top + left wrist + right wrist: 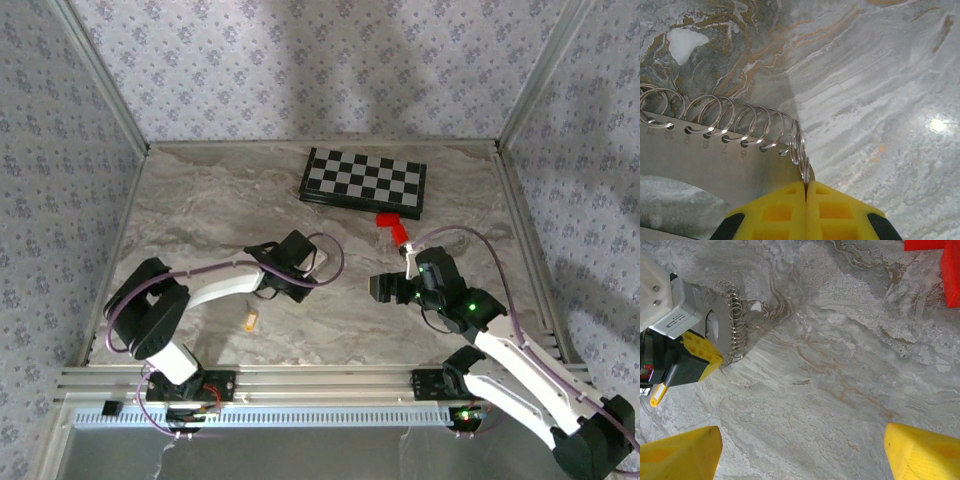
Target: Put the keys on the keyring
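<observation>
Left end effector [805,189] pinching the keyring [799,146]
Right end effector [802,450] spread above the counter [840,365]; 1 key [252,320] lies near the left end effector.

L arm stretched low twd 2 o'clock, L gripper [805,196] pinched tight on keyring [801,150]. R arm bent twd 11 o'clock, R gripper [802,445] spread wide.

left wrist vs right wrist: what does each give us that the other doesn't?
Left wrist: close-up of the left gripper shut on the end keyring, plus numbers along the plate. Right wrist: red block, key on the table, right gripper open. Both: left gripper, ring row, plate, table.
</observation>
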Robot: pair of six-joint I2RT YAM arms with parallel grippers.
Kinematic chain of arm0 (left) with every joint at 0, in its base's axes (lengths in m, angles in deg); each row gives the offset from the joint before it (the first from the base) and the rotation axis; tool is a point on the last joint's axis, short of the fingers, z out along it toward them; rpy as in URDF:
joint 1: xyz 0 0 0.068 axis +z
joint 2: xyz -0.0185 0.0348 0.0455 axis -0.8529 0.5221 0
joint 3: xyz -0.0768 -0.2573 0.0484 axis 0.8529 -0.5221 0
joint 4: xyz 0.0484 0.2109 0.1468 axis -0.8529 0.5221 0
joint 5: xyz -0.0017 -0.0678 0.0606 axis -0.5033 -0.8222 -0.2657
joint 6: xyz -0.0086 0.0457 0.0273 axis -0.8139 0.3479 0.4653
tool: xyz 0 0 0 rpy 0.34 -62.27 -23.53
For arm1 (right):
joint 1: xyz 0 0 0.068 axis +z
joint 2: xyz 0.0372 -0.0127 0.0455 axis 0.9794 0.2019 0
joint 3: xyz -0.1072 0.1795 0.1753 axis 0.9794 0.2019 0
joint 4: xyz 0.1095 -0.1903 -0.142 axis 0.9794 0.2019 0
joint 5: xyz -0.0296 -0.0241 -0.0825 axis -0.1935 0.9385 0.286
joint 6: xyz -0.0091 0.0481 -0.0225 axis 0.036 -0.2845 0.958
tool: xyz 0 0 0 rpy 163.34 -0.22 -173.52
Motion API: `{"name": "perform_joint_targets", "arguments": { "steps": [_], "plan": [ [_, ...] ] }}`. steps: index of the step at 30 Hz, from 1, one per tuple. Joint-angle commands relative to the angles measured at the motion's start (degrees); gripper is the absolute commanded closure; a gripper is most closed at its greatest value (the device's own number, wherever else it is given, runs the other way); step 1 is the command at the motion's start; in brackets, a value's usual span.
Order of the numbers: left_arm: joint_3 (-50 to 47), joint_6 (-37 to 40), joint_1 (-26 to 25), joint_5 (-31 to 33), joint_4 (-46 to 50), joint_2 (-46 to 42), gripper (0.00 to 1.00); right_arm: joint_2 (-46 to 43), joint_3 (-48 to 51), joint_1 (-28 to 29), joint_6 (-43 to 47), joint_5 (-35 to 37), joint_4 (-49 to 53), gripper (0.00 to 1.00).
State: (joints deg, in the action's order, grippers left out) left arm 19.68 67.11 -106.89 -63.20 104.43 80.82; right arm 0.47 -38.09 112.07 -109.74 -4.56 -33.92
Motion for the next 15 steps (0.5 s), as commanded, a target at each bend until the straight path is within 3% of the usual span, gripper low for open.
{"name": "perform_joint_targets", "arguments": {
  "steps": [1,9,15],
  "plan": [
    [0.24,-0.62,-1.35,1.01,3.19,-3.62,1.0,-1.02,-1.3,-0.37,0.74,0.24,1.12,0.14],
    [2.38,0.63,-4.45,2.31,7.0,-11.58,1.0,-2.64,-1.83,-0.41,1.78,-2.15,-0.1,0.15],
    [2.81,2.48,-6.7,-0.55,5.75,-19.89,1.0,-7.23,-0.29,0.12,2.25,-9.4,-5.86,0.17]
  ]
}}
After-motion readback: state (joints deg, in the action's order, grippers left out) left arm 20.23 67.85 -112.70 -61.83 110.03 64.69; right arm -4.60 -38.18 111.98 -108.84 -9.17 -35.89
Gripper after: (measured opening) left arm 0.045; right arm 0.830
